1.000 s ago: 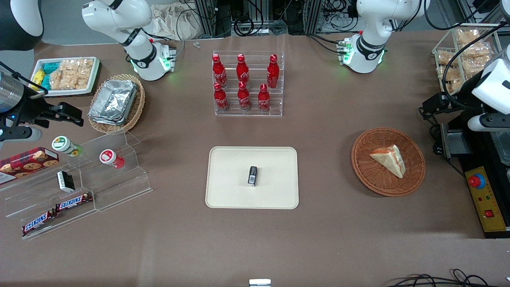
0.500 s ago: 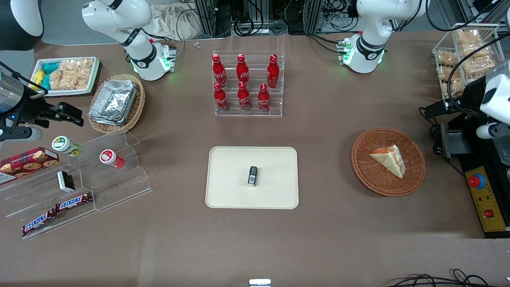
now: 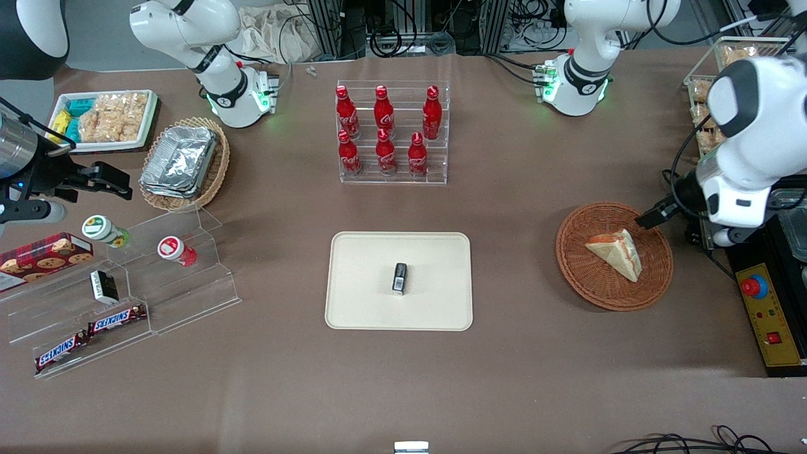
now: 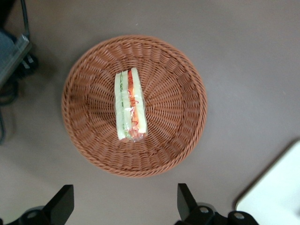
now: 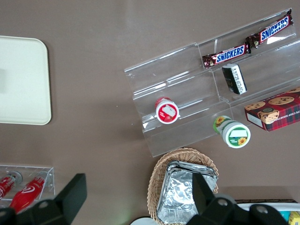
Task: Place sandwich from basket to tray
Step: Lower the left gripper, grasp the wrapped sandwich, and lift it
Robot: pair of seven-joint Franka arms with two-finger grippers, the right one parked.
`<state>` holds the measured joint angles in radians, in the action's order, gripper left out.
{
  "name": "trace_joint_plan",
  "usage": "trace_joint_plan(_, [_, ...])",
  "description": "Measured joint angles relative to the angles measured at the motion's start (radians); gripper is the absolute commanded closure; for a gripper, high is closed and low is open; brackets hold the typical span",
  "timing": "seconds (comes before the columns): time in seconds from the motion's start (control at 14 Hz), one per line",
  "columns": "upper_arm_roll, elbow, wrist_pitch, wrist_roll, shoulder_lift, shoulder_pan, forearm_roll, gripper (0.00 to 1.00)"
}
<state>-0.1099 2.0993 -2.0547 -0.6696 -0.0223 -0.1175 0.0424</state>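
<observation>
The sandwich [image 3: 616, 252], a pale wedge with red, orange and green layers, lies in the round reddish-brown basket [image 3: 592, 287]. In the left wrist view the sandwich [image 4: 130, 105] shows its filling edge at the middle of the basket [image 4: 183, 103]. My left gripper [image 3: 651, 217] hangs open and empty above the basket's rim, on the side toward the working arm's end; its fingers [image 4: 61, 202] stand wide apart in the left wrist view. The cream tray [image 3: 353, 302] lies at the table's middle, and one corner of the tray [image 4: 276, 197] shows in the left wrist view.
A small black packet [image 3: 399, 279] stands on the tray. A clear rack of red bottles [image 3: 391, 132] is farther back. A yellow control box [image 3: 766, 315] and a wire rack of snack bags [image 3: 725, 82] flank the basket. Acrylic steps [image 3: 126, 296] with snacks lie toward the parked arm's end.
My left arm has swung in from the working arm's end of the table toward the basket. Its gripper now hangs over the basket's rim. The sandwich has not moved.
</observation>
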Motion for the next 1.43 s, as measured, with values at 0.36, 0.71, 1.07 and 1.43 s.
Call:
trace_joint_plan(0.36, [0.002, 0.038, -0.209, -0.139, 0.202, -0.005, 0.000, 0.00])
trace_joint_plan(0.71, [-0.002, 0.058, -0.335, -0.164, 0.341, -0.004, 0.000, 0.84])
trace_joint_plan(1.07, [-0.005, 0.058, -0.344, -0.164, 0.356, 0.002, -0.004, 1.00])
trace_joint_plan(1.43, [-0.004, 0.040, -0.294, -0.160, 0.313, 0.001, -0.005, 1.00])
